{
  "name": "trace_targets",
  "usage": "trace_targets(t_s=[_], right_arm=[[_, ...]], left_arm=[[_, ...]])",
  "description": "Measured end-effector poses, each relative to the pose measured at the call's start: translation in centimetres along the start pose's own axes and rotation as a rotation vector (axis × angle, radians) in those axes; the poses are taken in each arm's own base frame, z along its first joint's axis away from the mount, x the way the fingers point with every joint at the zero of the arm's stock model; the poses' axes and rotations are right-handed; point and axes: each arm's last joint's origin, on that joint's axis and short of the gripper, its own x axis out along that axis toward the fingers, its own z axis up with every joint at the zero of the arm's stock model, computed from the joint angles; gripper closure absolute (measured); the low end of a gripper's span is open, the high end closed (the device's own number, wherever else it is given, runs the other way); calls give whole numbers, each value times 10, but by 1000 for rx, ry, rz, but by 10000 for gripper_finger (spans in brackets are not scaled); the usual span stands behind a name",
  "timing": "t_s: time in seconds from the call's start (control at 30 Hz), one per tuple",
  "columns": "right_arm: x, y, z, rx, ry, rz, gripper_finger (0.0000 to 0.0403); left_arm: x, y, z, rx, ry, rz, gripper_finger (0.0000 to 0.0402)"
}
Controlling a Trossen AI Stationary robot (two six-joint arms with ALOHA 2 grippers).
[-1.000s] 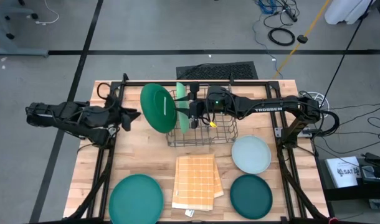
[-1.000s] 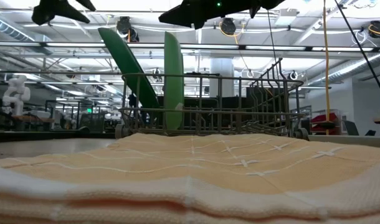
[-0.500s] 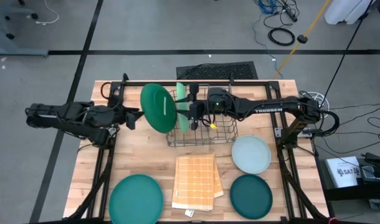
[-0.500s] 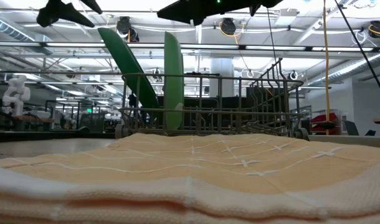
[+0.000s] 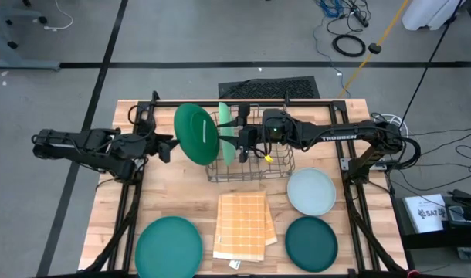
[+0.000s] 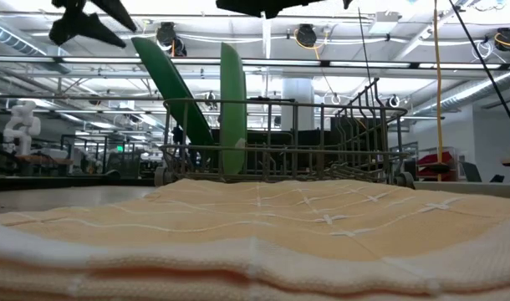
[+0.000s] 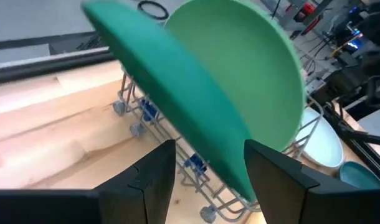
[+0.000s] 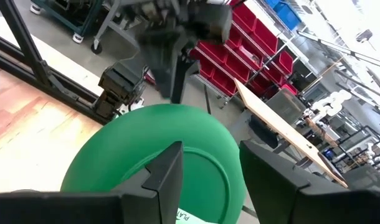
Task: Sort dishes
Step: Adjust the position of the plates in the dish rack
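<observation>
The grey wire rack (image 5: 251,161) stands at the table's middle far side. The mid green plate (image 5: 197,133) has its lower edge in the rack and leans out over the rack's left wall. The light green plate (image 5: 228,143) stands upright on its edge between the wires. My left gripper (image 5: 171,147) is open, slanting downward, just left of the mid green plate's rim (image 7: 196,124). My right gripper (image 5: 235,142) is open above the rack, over the light green plate, facing the mid green plate (image 8: 159,155). Teal (image 5: 168,245), pale blue-grey (image 5: 311,191) and dark teal (image 5: 311,242) plates lie flat on the table.
A folded orange-yellow checked cloth (image 5: 242,224) lies in front of the rack, between the teal plate and the two plates on the right. The black frame rails (image 5: 220,103) run along the table's far and side edges. Bare wood shows left of the rack.
My left gripper has hardly moved. My right gripper has drawn back a little toward the table's right and risen. The plates have kept still.
</observation>
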Motion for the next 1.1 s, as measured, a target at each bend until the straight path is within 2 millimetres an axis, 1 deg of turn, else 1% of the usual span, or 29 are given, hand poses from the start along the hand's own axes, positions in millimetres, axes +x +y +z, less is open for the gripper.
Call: trace_targets(t_s=[0.1, 0.27, 0.43, 0.57, 0.67, 0.83, 1.1], right_arm=[[0, 0, 0, 0, 2, 2, 250], [0, 1, -2, 2, 16, 13, 250], [0, 1, -2, -4, 28, -3, 250], [0, 1, -2, -1, 29, -5, 250], [0, 1, -2, 2, 30, -5, 250], [0, 1, -2, 15, 31, -6, 250], [0, 2, -3, 42, 47, 3, 250]], left_arm=[[4, 9, -10, -27, -15, -25, 201], [1, 19, -16, -63, -110, -165, 201], [6, 29, -28, -75, -118, -194, 201], [13, 26, -32, -77, -152, -250, 201], [14, 22, -30, -64, -188, -287, 201], [15, 22, -25, -60, -225, -285, 201], [24, 17, -24, -31, -226, -267, 201]])
